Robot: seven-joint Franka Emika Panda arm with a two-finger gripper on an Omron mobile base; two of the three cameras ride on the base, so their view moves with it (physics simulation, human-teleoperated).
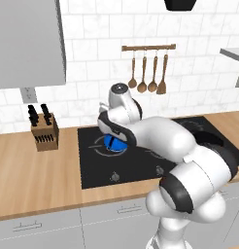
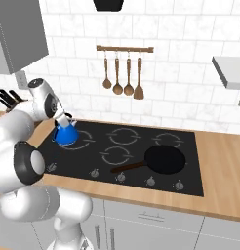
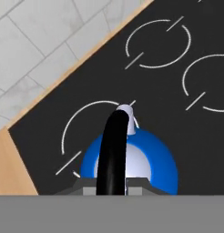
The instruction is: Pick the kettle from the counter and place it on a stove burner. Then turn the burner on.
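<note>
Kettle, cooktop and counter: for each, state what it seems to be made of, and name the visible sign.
Kettle: likely painted or enamelled metal, uniformly bright blue, with a black handle. Cooktop: seemingly glass, flat black with thin grey printed rings. Counter: wood or wood-look laminate, light brown with faint grain; which one cannot be told.

I can't read a single word, number or brand anywhere: the kettle (image 3: pixel 150 159) is plain blue, the cooktop (image 2: pixel 141 146) carries just grey ring outlines, and its front knobs (image 2: pixel 150 181) bear no legible marks.
</note>
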